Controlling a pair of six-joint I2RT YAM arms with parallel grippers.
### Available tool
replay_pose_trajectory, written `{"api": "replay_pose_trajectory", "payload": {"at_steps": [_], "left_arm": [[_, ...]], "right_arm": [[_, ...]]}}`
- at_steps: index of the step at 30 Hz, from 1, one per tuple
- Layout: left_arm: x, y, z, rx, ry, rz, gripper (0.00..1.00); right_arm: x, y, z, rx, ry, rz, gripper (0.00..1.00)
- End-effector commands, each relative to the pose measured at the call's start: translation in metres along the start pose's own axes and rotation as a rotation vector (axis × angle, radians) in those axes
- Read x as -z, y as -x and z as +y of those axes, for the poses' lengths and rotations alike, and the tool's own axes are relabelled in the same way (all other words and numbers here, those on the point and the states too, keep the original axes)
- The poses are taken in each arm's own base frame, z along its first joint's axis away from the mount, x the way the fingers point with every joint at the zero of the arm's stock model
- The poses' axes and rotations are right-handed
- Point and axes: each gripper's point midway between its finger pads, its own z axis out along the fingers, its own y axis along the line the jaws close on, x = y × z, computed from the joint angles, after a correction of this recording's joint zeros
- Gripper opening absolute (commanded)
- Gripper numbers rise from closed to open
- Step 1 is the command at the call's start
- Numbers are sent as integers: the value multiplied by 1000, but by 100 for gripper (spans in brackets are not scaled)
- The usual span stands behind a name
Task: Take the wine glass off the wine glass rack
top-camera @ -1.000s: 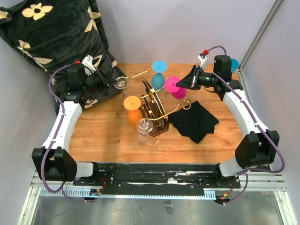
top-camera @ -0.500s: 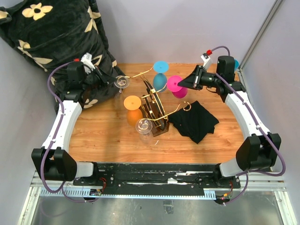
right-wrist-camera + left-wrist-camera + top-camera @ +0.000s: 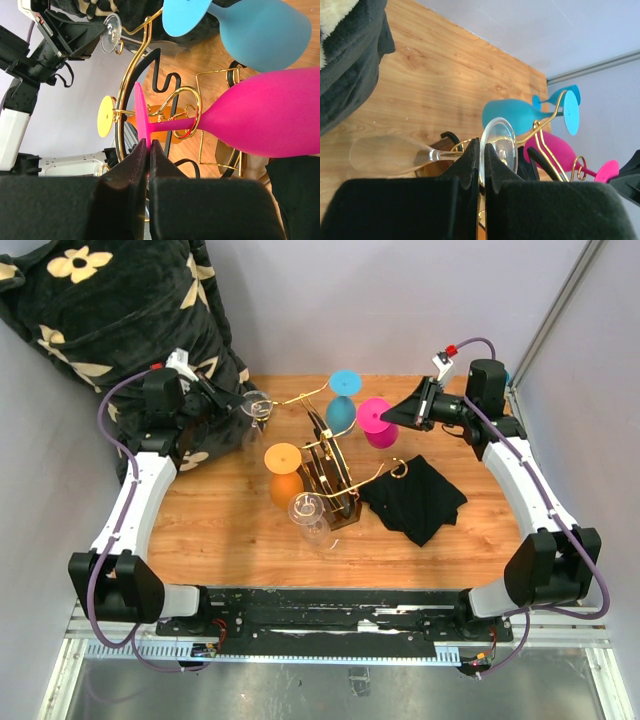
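Note:
The gold wire wine glass rack (image 3: 330, 465) stands on its brown angular base mid-table. My left gripper (image 3: 240, 403) is shut on the foot of a clear wine glass (image 3: 257, 405) at the tip of the rack's left scroll arm. In the left wrist view the fingers (image 3: 470, 165) pinch the round foot (image 3: 500, 150), and the bowl (image 3: 385, 156) points left. My right gripper (image 3: 392, 416) is shut on the foot of a pink wine glass (image 3: 376, 426). In the right wrist view its stem (image 3: 175, 124) passes through a gold loop (image 3: 187, 112) of the rack.
A blue glass (image 3: 341, 400), an orange glass (image 3: 284, 475) and a second clear glass (image 3: 310, 515) hang on the rack. A black cloth (image 3: 415, 498) lies right of the rack. A black flowered cushion (image 3: 120, 330) fills the back left corner. Walls stand close behind and at the right.
My left gripper has carried the clear glass a little farther back. My right wrist has shifted slightly to the right, still holding the pink glass's foot.

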Motion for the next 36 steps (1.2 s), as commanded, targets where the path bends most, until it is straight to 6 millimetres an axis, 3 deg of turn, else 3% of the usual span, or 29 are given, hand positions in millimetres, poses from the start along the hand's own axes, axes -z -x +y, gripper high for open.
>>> {"api": "replay_pose_trajectory", "payload": {"at_steps": [1, 8, 15, 19, 27, 32, 36], "left_arm": [[-5, 31, -14, 23, -36, -131, 1], [-25, 26, -25, 84, -140, -115, 1], [-43, -6, -52, 89, -232, 5, 1], [-37, -16, -64, 52, -241, 24, 1], [-19, -12, -67, 4, -220, 1, 1], [-11, -15, -73, 8, -257, 6, 1], [-4, -18, -75, 0, -268, 10, 1]], "right_arm": [[12, 12, 17, 47, 39, -44, 1], [12, 14, 19, 48, 46, -46, 1], [18, 25, 8, 34, 9, -91, 1], [12, 29, 0, 3, 23, -92, 1], [-13, 27, 9, 5, 99, -38, 1], [-29, 9, 19, 8, 134, 47, 0], [-26, -14, 26, 1, 156, 101, 1]]}}
